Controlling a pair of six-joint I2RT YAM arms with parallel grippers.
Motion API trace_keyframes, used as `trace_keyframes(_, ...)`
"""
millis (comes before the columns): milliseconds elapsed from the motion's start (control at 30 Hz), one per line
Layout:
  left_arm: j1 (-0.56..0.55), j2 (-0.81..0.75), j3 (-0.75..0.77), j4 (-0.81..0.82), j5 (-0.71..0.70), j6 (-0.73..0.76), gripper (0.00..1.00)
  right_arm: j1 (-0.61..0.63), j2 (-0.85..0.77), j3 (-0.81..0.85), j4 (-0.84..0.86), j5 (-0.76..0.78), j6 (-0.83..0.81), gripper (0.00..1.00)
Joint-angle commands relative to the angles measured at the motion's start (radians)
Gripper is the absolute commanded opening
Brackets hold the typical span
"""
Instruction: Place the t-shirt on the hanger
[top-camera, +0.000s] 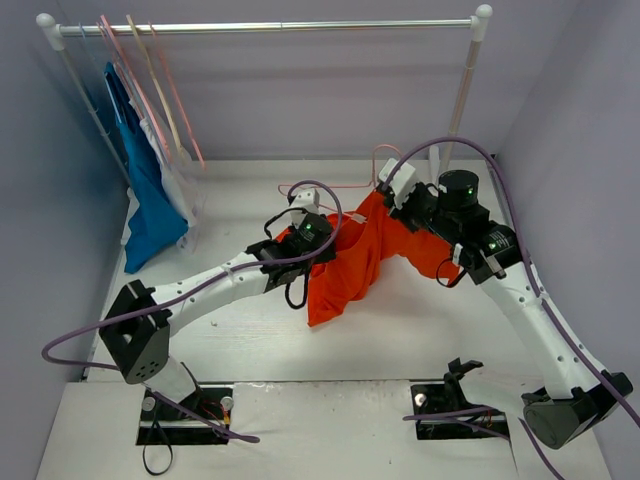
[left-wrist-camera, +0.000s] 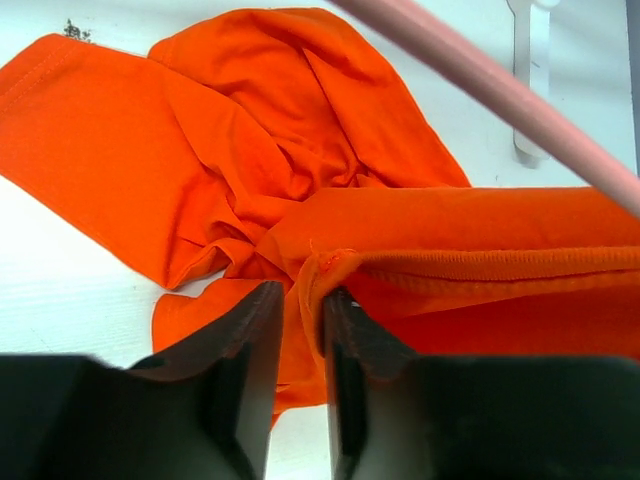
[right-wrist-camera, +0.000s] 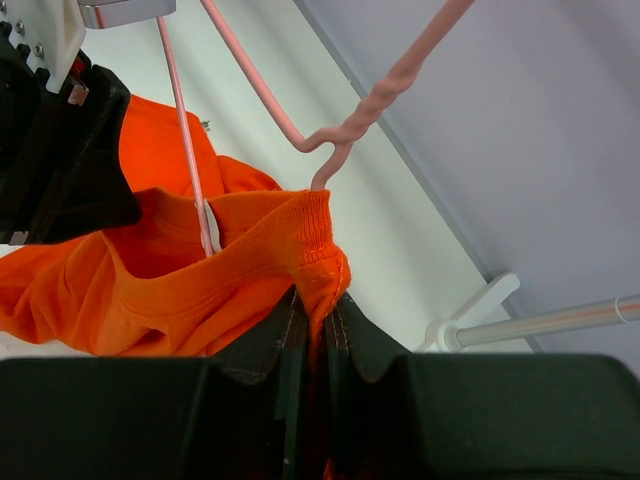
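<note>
T-shirt (top-camera: 345, 270) is bunched on table (top-camera: 250, 330), collar lifted; right gripper (right-wrist-camera: 312, 310) is clenched on the collar rib, so the neck is kept open around hanger (right-wrist-camera: 345, 130) wire. Left gripper (left-wrist-camera: 302, 297) is pinched on the other side of the collar, presumably for spreading

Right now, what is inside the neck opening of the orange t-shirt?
One arm of the hanger goes down into the collar of the t-shirt, beside a small white label. The cloth hides its lower part. The right gripper pinches the collar edge.
</note>
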Motion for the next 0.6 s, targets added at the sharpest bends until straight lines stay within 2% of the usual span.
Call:
trace_keyframes(0, -0.004, -0.019, 0.048, 0.055, -0.014, -0.008, 0.22, 0.002, -0.033, 0.011, 0.091, 0.002, 0.007, 0.00)
trace_keyframes(33, -0.004, -0.027, 0.049, 0.044, -0.033, 0.000, 0.12, 0.002, -0.034, 0.009, 0.088, 0.005, 0.002, 0.00)
trace_keyframes(133, 0.003, -0.051, 0.052, 0.003, -0.084, 0.028, 0.00, 0.000, -0.045, 0.000, 0.074, 0.021, -0.007, 0.00)
trace_keyframes(567, 0.206, -0.142, 0.104, -0.140, -0.084, 0.095, 0.00, 0.000, -0.082, -0.002, -0.001, 0.089, -0.026, 0.00)
